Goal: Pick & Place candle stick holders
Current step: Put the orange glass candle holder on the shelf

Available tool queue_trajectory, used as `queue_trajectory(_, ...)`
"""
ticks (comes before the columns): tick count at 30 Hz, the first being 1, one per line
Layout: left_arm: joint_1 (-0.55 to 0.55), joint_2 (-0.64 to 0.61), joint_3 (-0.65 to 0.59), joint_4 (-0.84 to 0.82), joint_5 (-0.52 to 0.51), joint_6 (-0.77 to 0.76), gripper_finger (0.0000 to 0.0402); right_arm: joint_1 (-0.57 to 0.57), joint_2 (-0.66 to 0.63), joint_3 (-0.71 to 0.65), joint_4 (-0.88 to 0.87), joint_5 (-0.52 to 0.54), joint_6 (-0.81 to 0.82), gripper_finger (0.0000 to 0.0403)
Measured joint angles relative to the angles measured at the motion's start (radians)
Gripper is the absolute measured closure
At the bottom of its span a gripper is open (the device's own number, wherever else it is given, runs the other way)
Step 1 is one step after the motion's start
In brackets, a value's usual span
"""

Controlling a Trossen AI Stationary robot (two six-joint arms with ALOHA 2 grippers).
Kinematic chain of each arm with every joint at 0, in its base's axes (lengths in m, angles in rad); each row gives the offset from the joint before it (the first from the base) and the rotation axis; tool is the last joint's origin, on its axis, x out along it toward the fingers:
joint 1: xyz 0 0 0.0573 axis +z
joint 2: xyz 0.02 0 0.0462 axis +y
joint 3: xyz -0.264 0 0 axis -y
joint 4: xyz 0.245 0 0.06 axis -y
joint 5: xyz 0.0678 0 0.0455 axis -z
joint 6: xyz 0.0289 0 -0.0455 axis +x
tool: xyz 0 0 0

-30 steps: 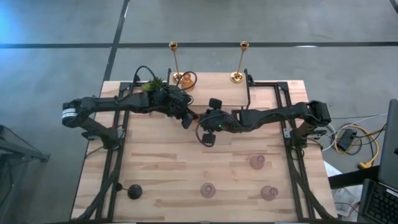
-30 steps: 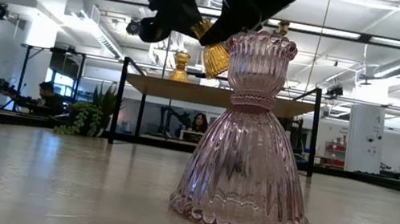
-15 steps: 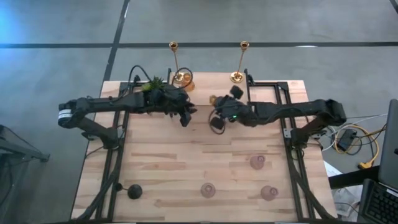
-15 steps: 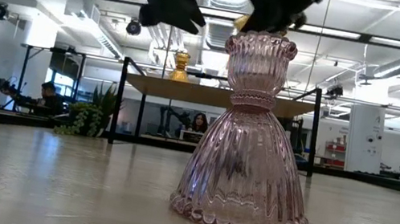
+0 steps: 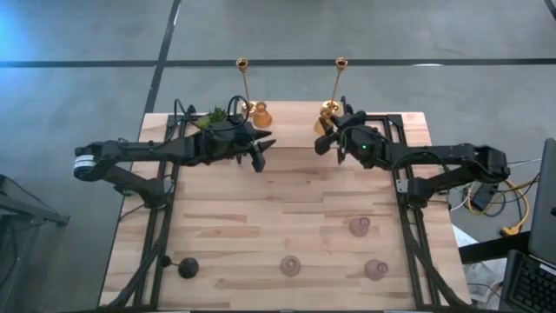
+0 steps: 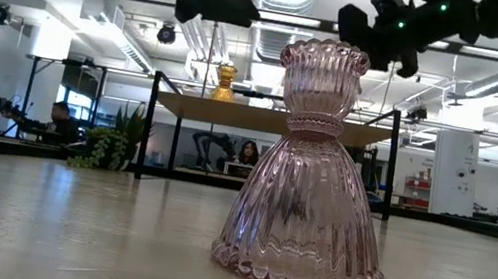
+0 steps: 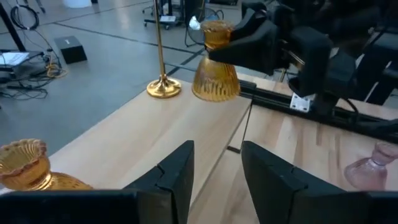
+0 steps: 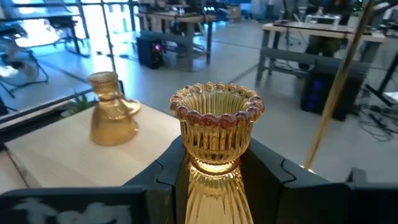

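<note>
An amber glass holder [image 8: 214,149] is pinched in the right hand [image 5: 328,136], up above the far edge of the tabletop [image 5: 287,213] near a tall brass stick [image 5: 334,87]. The left hand [image 7: 214,168] is spread and holds nothing, near the other amber holder [image 5: 260,114].

Overhead looks down; low camera sits level (both share table [image 5: 261,209]).
</note>
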Motion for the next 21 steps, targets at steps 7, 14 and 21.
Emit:
queue_trajectory(7,0.000,-0.010,0.000,0.007,-0.002,0.035,0.0262,-0.025,0.084,-0.033,0.142,0.001,-0.018,0.0298)
queue_trajectory(14,0.000,-0.070,0.000,0.037,-0.015,0.079,0.0262,-0.061,0.196,-0.035,0.241,-0.004,-0.021,0.0298)
queue_trajectory(21,0.001,-0.139,-0.030,0.039,-0.015,0.077,0.0262,-0.086,0.249,-0.036,0.275,-0.005,0.020,0.0298)
